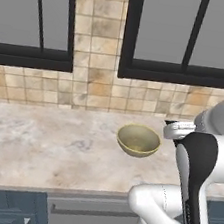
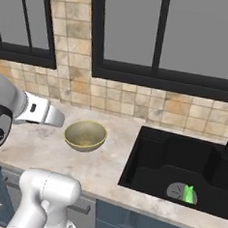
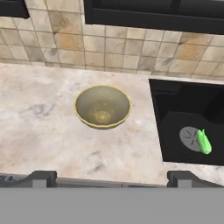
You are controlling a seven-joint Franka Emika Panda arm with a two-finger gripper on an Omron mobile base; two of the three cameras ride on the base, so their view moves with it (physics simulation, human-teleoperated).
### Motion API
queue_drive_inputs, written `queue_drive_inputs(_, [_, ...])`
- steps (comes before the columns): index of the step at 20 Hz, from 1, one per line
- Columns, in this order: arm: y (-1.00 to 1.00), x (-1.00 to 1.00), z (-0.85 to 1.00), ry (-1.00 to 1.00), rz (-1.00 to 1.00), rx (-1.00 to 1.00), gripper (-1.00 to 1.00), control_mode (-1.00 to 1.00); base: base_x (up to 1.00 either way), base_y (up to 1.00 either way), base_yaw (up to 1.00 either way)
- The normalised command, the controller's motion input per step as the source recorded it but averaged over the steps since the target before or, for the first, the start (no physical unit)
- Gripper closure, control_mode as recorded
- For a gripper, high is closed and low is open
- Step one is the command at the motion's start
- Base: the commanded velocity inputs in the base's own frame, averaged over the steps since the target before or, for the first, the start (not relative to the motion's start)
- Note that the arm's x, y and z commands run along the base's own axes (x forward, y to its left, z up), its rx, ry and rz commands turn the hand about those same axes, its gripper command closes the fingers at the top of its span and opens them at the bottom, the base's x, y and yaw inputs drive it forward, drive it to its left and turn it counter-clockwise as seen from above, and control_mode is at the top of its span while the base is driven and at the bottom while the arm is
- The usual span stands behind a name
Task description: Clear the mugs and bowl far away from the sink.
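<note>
Currently my claw [image 3: 111, 178] hangs wide open and empty, well above the near tabletop [image 3: 39, 131] edge. Bowl [image 3: 103, 106] sits upright on the tabletop just left of the sink [image 3: 188, 109]; a green object [image 3: 204, 141] lies on the basin floor. I judge the rim's near wall the best pinch point: descend straight, one finger inside, then carry leftward.

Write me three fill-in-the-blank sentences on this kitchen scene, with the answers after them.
1. The bowl sits on the ____, upright and empty.
2. A green thing lies inside the ____.
3. The claw is ____ and holds nothing.

Missing words: counter; sink; open
</note>
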Motion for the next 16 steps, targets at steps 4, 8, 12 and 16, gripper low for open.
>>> queue_drive_inputs(4, [0.00,0.00,0.00,0.00,0.00,0.00,-1.00,1.00,0.38,-0.28,0.28])
queue_drive_inputs(8, [0.00,0.00,0.00,0.00,0.00,0.00,-1.00,1.00,0.43,-0.13,0.30])
queue_drive_inputs(12, [0.00,0.00,0.00,0.00,0.00,0.00,-1.00,1.00,0.62,0.00,0.33])
queue_drive_inputs(16, [-0.14,0.25,-0.11,0.03,0.10,0.12,-1.00,-1.00,0.35,0.00,0.11])
